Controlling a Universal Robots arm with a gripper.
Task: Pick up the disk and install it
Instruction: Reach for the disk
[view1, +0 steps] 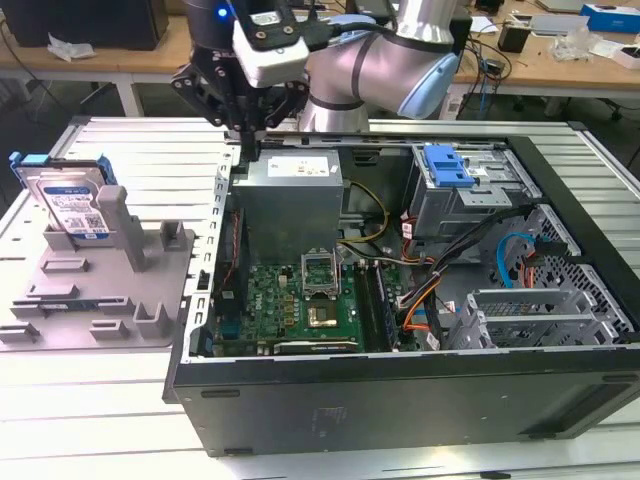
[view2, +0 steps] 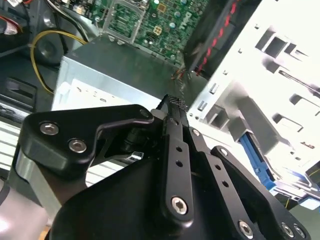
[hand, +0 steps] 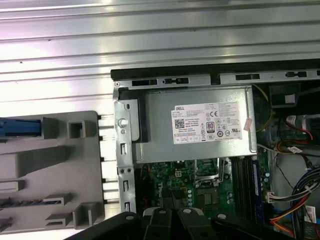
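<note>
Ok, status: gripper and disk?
Black gripper shut, empty, above edge of black computer case, beside grey boxy power supply. Silver hard drive in blue carrier stands in grey holder, untouched. Nothing between them.

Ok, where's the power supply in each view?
Exterior view: power supply at the case's far end, near the end effector.
First wrist view: between the case rim and the motherboard.
Second wrist view: just past the end effector tip.
Shared landmark: the green motherboard beside it.
</note>
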